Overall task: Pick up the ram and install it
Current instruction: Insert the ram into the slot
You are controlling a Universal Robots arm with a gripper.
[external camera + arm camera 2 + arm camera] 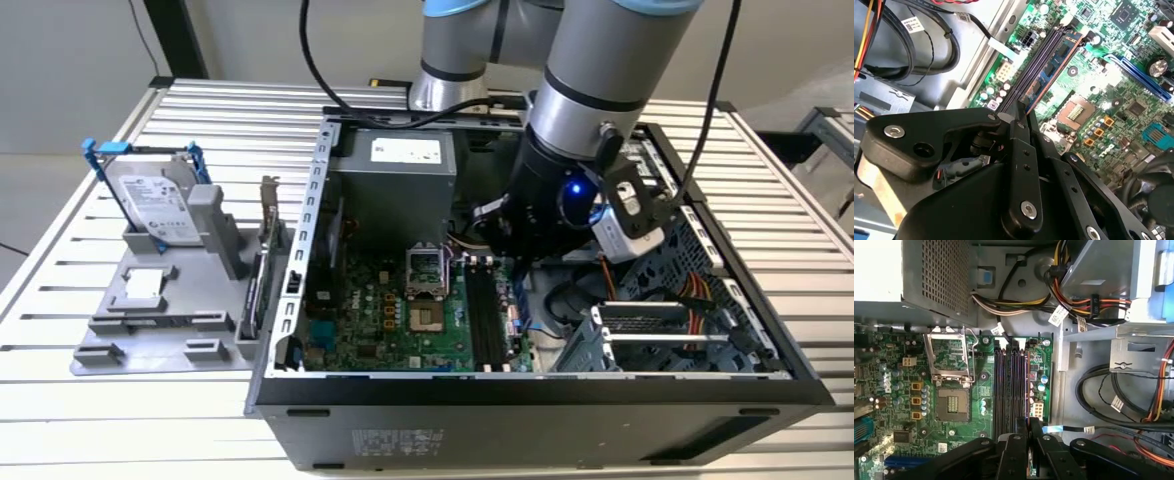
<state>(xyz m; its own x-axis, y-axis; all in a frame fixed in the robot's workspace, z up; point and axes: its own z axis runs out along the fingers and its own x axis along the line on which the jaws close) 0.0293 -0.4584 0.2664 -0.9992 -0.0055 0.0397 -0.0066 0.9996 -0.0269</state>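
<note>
The ram (1061,55) is a thin bluish board with dark chips, standing on edge along the outermost of the long black motherboard slots (1004,390). In the first wrist view it is seen edge-on as a narrow strip, the ram (1027,385). My gripper (1023,107) has its black fingers closed tight on the middle of the stick, with the gripper (1029,426) directly over the slot line. Whether the stick is fully seated I cannot tell. In the exterior view the arm's wrist (561,200) reaches down into the open computer case above the slots (483,315).
A silver hard drive in a blue frame (154,205) stands on a grey fixture (160,300) at the exterior view's left. Inside the case are the power supply (394,190), the CPU socket (951,402), cable bundles (1114,400) and a drive cage (667,330).
</note>
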